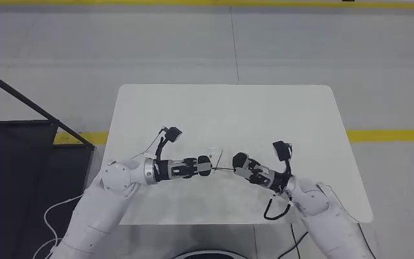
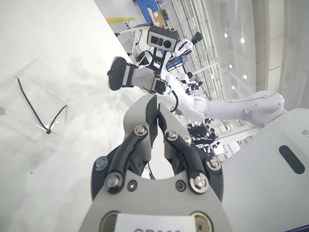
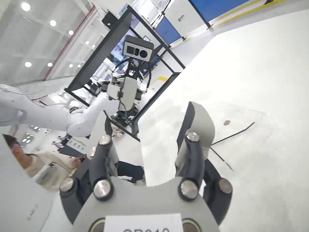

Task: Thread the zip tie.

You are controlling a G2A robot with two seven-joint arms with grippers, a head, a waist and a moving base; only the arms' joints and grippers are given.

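While the zip tie (image 2: 35, 109) lies bent in a V on a clear sheet (image 2: 48, 90) near the front middle of the bench (image 1: 259, 110), the left pincer (image 2: 157, 112) hangs just at its 9 o'clock, clenched with nothing seen in it. At 3 o'clock the right pincer (image 3: 149, 118) is released, fingers spread, facing the left.

Left wrist view: whether the zip tie (image 2: 49, 131) lies inside or upon the clear film (image 2: 45, 83) cannot be determined. Right wrist view: a finger (image 3: 200, 121) of the right gripper (image 3: 148, 112) hides the zip tie's bend. Top view: the zip tie is too thin to resolve its head.
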